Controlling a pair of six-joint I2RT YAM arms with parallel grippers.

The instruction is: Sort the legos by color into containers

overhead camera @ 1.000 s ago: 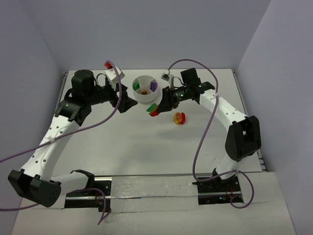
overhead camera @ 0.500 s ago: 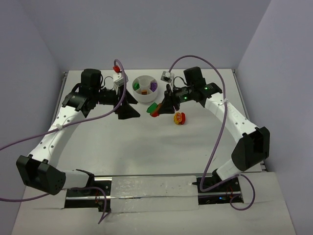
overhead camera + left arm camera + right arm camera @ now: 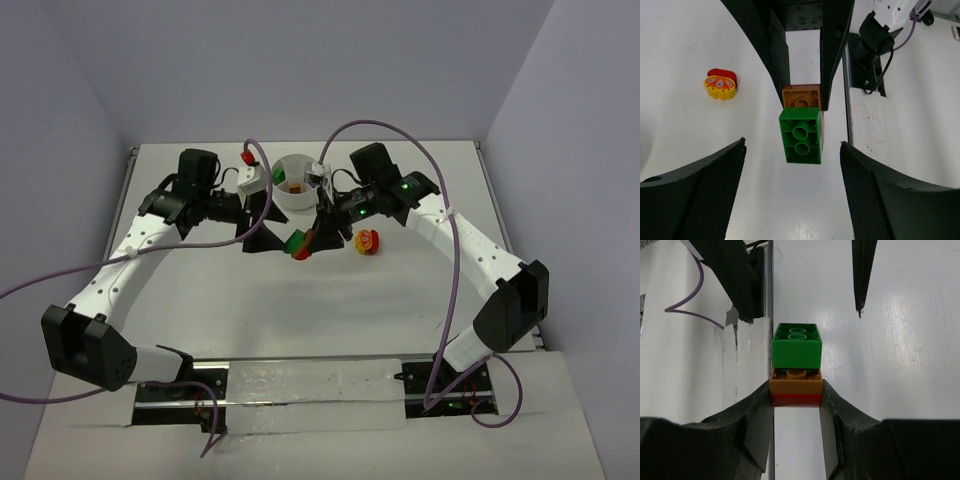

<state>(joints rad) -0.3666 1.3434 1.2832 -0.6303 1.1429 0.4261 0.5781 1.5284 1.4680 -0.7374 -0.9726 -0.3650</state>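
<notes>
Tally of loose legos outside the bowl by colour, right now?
Green brick: 1
Orange-brown brick: 1
Red brick: 1
Yellow-and-red piece: 1
Total: 4; the first three are one stack in the right tool.

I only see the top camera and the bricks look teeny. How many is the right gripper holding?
Observer: Three in one stack: green, orange-brown, red.
Operator: Which ones does it squeeze?
Observer: The right gripper presses its fingers on orange-brown and red; green sticks out free.
Operator: Does the other one touch it?
Observer: No. The left gripper is open, with a gap on each side of green.
</notes>
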